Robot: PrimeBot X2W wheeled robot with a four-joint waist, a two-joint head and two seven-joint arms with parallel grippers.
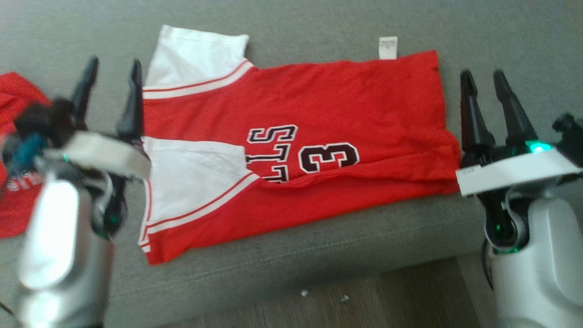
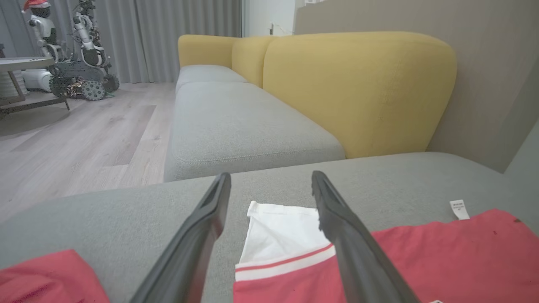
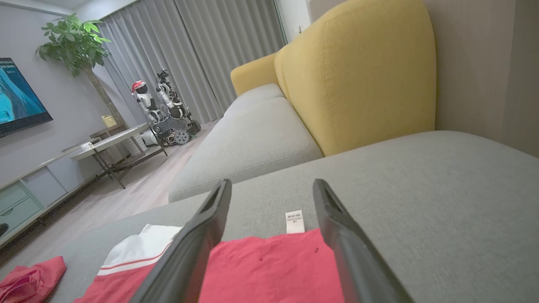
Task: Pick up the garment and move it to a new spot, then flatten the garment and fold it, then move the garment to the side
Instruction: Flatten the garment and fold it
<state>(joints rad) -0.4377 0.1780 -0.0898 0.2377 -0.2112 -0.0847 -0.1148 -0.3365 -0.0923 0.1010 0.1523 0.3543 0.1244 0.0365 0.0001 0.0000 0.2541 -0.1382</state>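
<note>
Jersey (image 1: 296, 150) is lying flat on the grey seat cushion (image 1: 319, 246), red with white sleeves; looks to me like it's been folded once along its length, near edge doubled over; sleeves point to the robot's left, hem to its right, with a little white tag (image 1: 387, 47) poking out at the far edge. Over the sleeve end hovers the left gripper (image 1: 115, 64); the right gripper (image 1: 482, 75) hangs just off the hem end; both have their fingers spread wide and nothing in them.

If the next fold is end to end, I'd pinch both layers at the corners, lift low and lay it over evenly so the sleeves don't slide out; fabric looks thin and floppy. Another red garment (image 1: 18, 95) is bunched further left; steer clear of that one. Round about: yellow backrest (image 2: 358, 92), pale wood floor (image 2: 84, 139), grey curtains (image 3: 210, 50), a couple of parked robots (image 2: 80, 63).
</note>
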